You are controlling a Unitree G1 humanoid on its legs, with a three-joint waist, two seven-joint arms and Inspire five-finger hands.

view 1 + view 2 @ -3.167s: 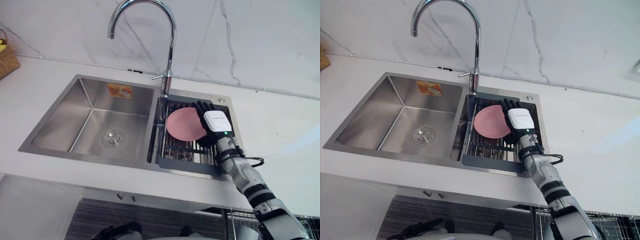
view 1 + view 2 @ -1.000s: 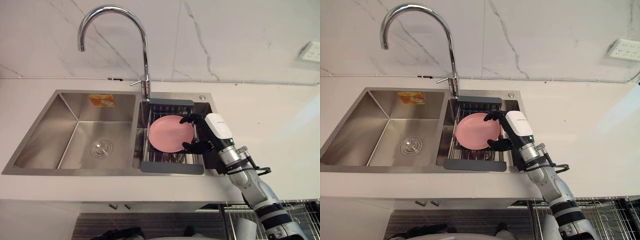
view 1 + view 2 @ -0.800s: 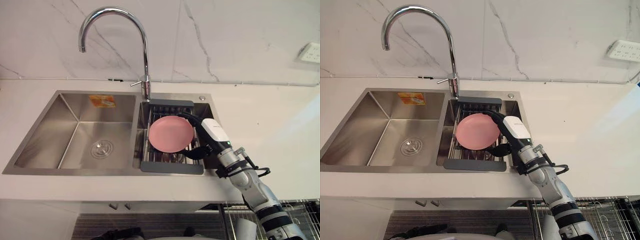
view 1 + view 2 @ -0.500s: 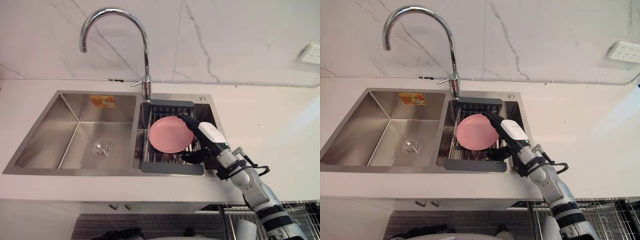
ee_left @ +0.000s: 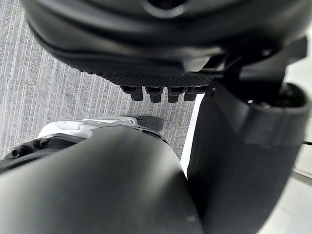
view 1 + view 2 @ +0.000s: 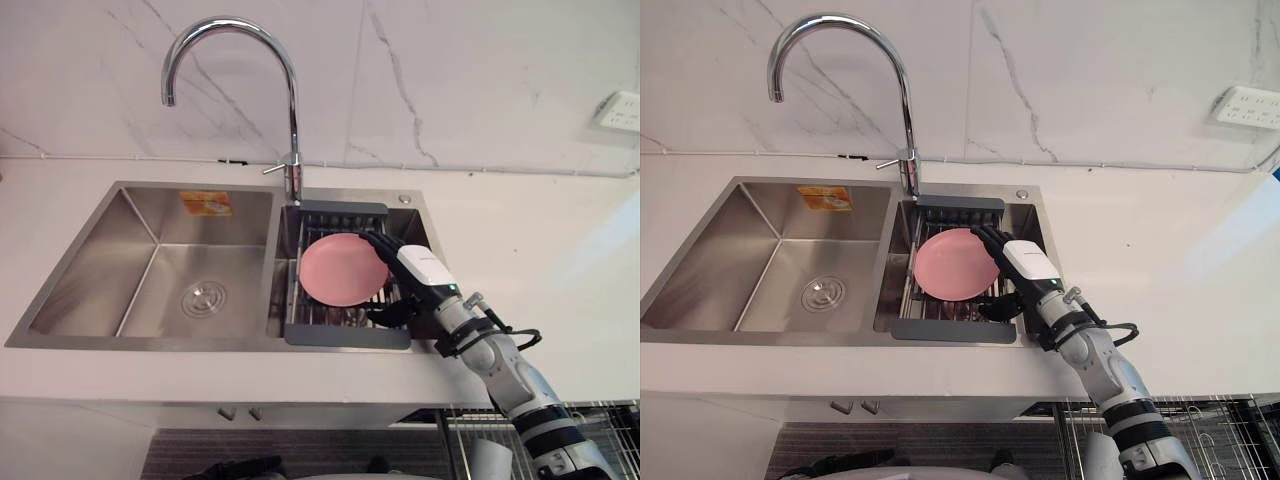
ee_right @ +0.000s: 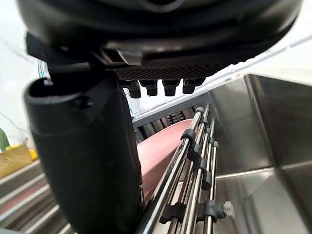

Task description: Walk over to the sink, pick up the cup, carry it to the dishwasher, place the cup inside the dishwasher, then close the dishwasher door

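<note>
Pink plate (image 6: 343,269) leans in the rack (image 6: 345,335), right basin of sink (image 6: 150,250), frame centre. Right hand (image 6: 420,272) sits at its right edge: fingers (image 6: 380,243) apart above the rim, thumb (image 6: 388,315) below, unclamped. Left hand (image 5: 161,29) hangs relaxed.

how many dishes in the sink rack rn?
1: a pink plate in the rack set in the right basin, with the right hand at its right edge. Anything under the plate or hand may be hidden.
</note>
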